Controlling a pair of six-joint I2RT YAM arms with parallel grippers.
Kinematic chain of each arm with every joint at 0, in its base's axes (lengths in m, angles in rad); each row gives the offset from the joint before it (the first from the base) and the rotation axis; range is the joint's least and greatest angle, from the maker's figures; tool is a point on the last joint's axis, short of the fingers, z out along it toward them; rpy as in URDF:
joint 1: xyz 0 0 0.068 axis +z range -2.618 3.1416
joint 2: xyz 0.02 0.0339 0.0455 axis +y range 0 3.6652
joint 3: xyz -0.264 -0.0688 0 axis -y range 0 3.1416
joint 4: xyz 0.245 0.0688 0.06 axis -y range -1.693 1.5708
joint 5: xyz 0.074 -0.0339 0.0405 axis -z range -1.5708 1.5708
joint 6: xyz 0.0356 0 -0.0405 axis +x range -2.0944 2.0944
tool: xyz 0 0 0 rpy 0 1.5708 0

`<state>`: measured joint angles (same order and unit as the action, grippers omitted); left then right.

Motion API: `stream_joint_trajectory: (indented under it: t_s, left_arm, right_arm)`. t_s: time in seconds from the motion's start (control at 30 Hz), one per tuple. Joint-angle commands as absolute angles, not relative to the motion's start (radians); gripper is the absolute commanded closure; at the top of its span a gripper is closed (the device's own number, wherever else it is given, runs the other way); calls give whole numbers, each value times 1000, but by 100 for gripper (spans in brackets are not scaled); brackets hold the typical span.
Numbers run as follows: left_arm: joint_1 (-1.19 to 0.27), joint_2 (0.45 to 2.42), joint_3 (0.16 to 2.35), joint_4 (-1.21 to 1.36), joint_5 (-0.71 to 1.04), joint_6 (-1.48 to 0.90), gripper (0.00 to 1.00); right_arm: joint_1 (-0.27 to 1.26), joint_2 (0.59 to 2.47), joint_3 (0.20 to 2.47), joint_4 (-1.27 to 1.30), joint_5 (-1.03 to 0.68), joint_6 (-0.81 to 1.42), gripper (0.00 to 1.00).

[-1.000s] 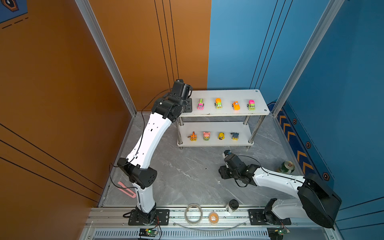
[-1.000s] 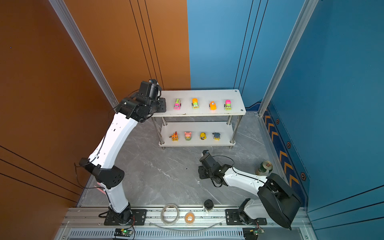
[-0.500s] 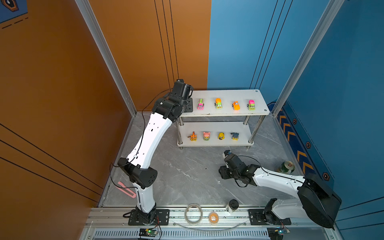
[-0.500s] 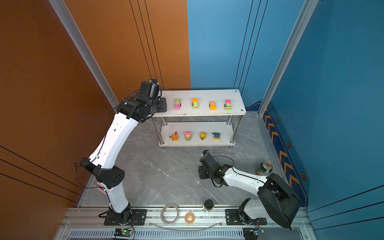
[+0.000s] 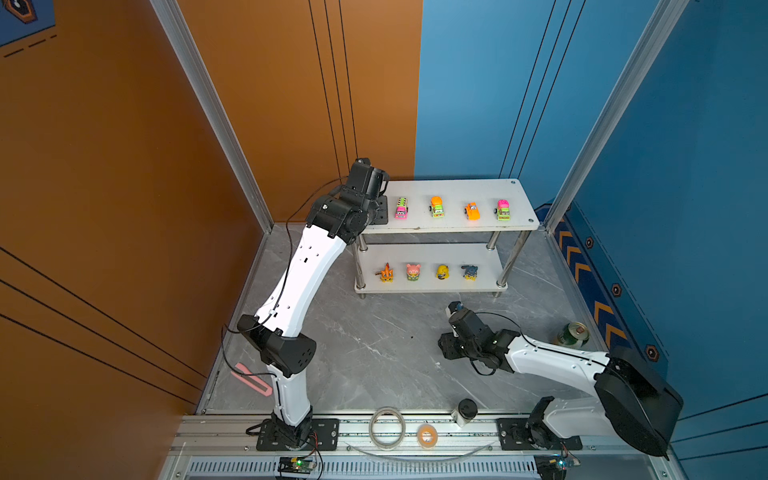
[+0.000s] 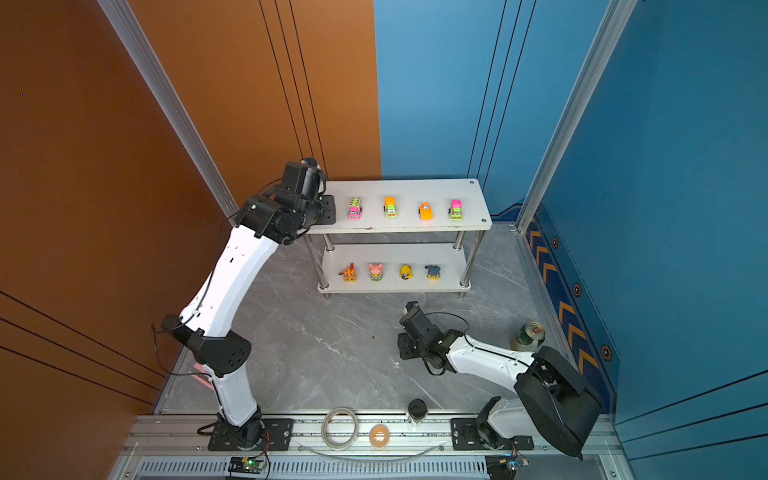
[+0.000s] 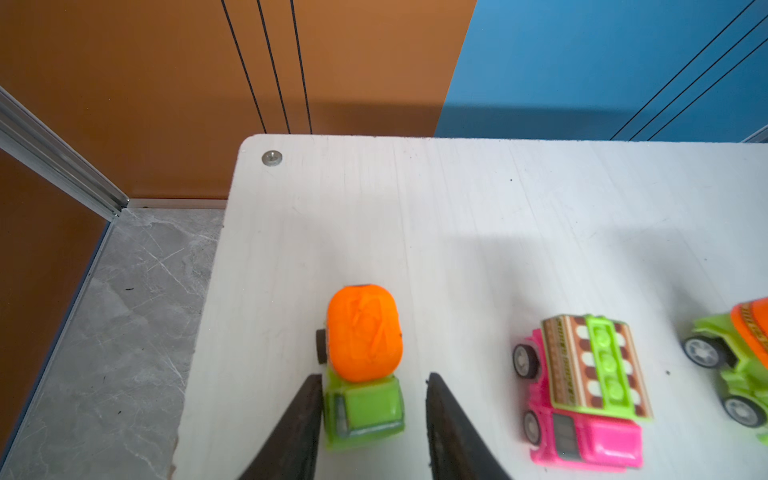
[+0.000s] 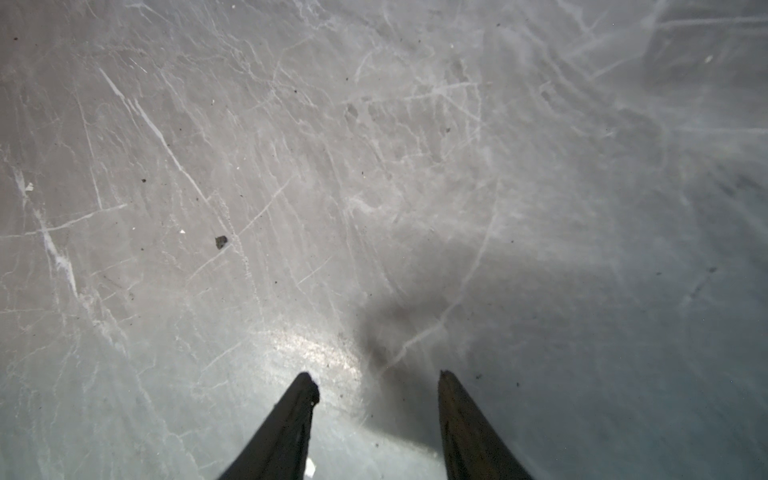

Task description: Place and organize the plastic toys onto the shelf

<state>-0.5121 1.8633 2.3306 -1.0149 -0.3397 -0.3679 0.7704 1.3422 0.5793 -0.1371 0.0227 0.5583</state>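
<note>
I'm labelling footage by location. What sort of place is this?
Likely a robot lab test cell, not a home: orange and blue panels in aluminium framing, robot arms bolted to a rail, a small shelf staged with toys.

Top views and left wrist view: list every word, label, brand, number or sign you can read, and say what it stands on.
No words or numbers are legible.
Green drinks can: label print too small to read.
Pink plastic toy car with a striped roof: brown roof bands bear marks, too blurred.
Dark blue wall strip: orange chevrons, no words.
</note>
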Motion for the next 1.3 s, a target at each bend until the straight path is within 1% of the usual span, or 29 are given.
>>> stream_joint_trajectory:
  t_s: [0.0, 0.17, 0.37, 0.47, 0.53, 0.57, 0.6, 0.63, 0.67, 0.7, 0.77, 0.8, 0.83, 0.93, 1.03, 1.2, 1.27]
  left_arm:
    - [-519, 1860, 2359, -1024, -351, -370, 56]
    - [-519, 1809, 2352, -1024, -379, -354, 52]
    - [-523, 1710, 2303, -1022, -398, -336, 51]
    - [-538, 1643, 2252, -1021, -422, -316, 50]
    - [-556, 1589, 2189, -999, -428, -285, 46]
    - [-565, 1560, 2145, -979, -433, -271, 44]
    - [-578, 1524, 2085, -945, -439, -254, 39]
    - [-590, 1483, 2013, -907, -448, -239, 32]
    - [-600, 1449, 1950, -866, -457, -227, 11]
    - [-609, 1399, 1853, -807, -459, -214, 2]
    - [-625, 1309, 1674, -685, -456, -187, 2]
    - [-633, 1260, 1579, -615, -454, -176, 2]
    - [-643, 1211, 1485, -543, -454, -165, 2]
    - [-676, 1081, 1250, -363, -460, -131, 2]
    - [-705, 995, 1077, -250, -446, -107, 2]
    - [-756, 918, 825, -137, -416, -97, 2]
    - [-775, 879, 720, -71, -441, -85, 2]
  right_arm:
    - [765, 1321, 569, -143, 42, 564, 49]
    - [764, 1281, 578, -174, 59, 559, 49]
    - [765, 1205, 611, -251, 113, 533, 49]
    - [757, 1137, 640, -316, 170, 502, 45]
    - [746, 1077, 663, -363, 217, 477, 41]
    - [740, 1047, 672, -380, 238, 464, 40]
    - [734, 1013, 682, -399, 265, 451, 38]
    - [728, 972, 688, -415, 297, 437, 37]
    - [724, 936, 694, -430, 322, 424, 36]
    - [718, 897, 697, -444, 352, 410, 35]
    - [708, 810, 698, -465, 409, 388, 30]
    - [707, 766, 693, -473, 441, 377, 3]
    - [708, 722, 688, -480, 471, 367, 0]
    - [669, 614, 662, -492, 542, 343, 0]
    - [655, 517, 624, -496, 622, 338, 0]
    - [641, 431, 554, -492, 717, 369, 0]
    - [637, 418, 520, -492, 764, 404, 0]
